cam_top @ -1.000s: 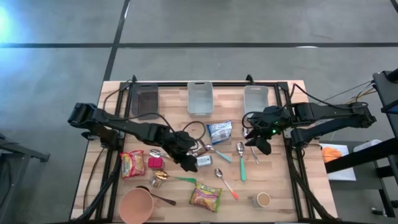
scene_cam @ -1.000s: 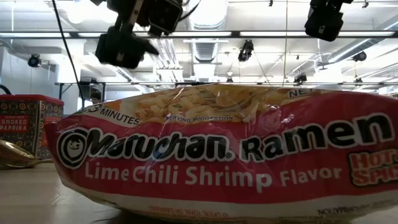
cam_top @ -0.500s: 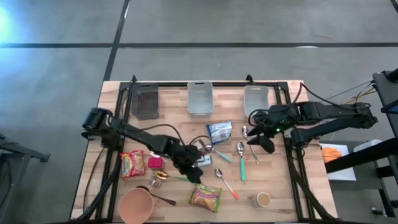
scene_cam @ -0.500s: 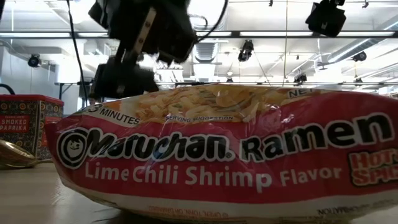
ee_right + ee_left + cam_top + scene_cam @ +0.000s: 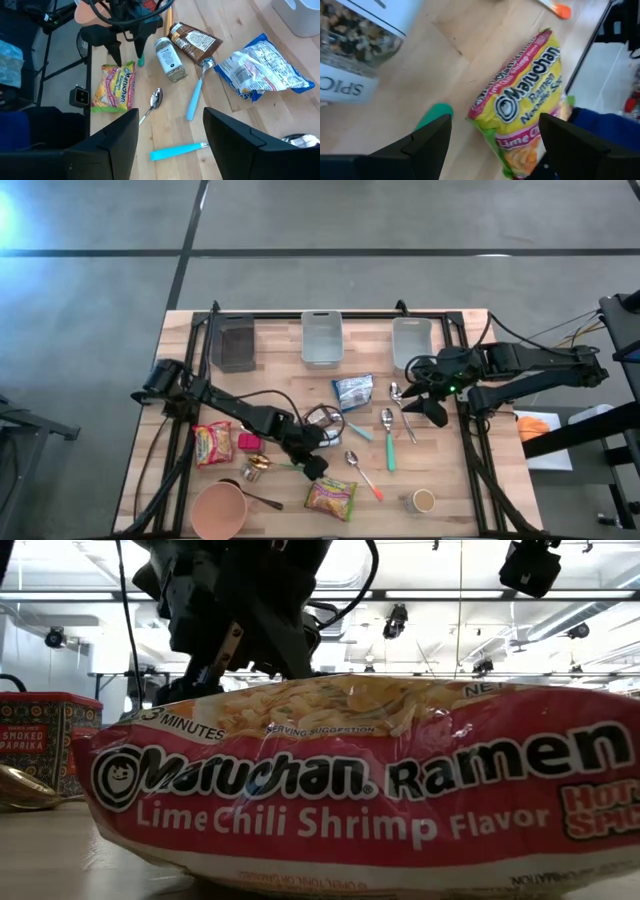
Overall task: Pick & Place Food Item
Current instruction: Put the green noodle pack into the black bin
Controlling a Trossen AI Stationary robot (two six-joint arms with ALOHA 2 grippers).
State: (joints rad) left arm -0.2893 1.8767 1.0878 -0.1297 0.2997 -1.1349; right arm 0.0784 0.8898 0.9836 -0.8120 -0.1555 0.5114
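The Maruchan ramen packet (image 5: 331, 497) lies low and centre in the overhead frame, its long axis set slightly on the diagonal. The left gripper (image 5: 312, 466) is poised just up-left of it, fingers (image 5: 427, 142) spread wide, nothing held or touched. The right gripper (image 5: 433, 406), parted and empty, is parked well apart at right.

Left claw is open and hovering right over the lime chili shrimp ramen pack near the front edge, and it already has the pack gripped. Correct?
Not quite. The left claw is open above the ramen pack, but nothing is gripped: the left wrist view shows the pack lying flat on the table, with both fingers apart and clear of it. The high view agrees on the position.
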